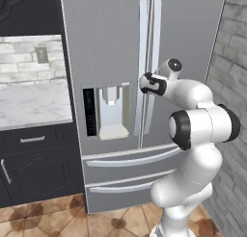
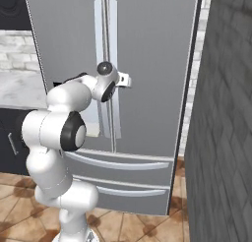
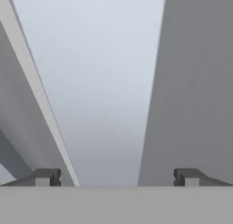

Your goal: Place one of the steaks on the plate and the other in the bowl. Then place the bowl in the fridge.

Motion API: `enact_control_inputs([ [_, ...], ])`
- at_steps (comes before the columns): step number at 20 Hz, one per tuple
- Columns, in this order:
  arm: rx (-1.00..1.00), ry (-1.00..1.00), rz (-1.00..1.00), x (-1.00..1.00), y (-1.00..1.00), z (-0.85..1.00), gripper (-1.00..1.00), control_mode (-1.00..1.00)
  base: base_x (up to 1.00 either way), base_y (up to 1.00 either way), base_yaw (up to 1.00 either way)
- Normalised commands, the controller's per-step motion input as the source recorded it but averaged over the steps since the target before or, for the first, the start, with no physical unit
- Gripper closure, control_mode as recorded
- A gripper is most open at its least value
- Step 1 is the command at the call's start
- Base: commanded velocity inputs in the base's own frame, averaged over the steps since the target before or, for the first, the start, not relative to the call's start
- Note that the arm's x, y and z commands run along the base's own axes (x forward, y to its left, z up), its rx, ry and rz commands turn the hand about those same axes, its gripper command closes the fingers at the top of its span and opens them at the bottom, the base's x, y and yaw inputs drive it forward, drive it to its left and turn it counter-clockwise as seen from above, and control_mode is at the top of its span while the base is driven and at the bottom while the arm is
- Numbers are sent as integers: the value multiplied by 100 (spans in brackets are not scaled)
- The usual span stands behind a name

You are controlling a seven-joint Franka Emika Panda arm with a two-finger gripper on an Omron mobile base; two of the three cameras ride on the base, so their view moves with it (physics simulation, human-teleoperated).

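Observation:
The fridge stands shut right in front of me, both doors and both lower drawers closed. My gripper reaches the right door's tall pale handle at mid height. In the hand view the gripper is open, one dark fingertip on each side of the handle, which runs up between them. Nothing is gripped. The steaks, the plate and the bowl are out of view.
A dispenser panel is set in the left door. A marble counter over dark cabinets lies to the left. A grey brick wall stands close on the right. The floor is brown tile.

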Motion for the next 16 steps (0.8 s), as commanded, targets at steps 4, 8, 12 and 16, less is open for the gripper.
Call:
enact_control_inputs([
  [4,0,0,0,52,2,0,100,-100,0,0,0],
  [8,0,0,0,46,0,0,100,-100,0,0,0],
  [12,0,0,0,17,-5,0,100,-100,0,0,0],
  [16,0,0,0,-32,-36,6,100,-100,0,0,0],
])
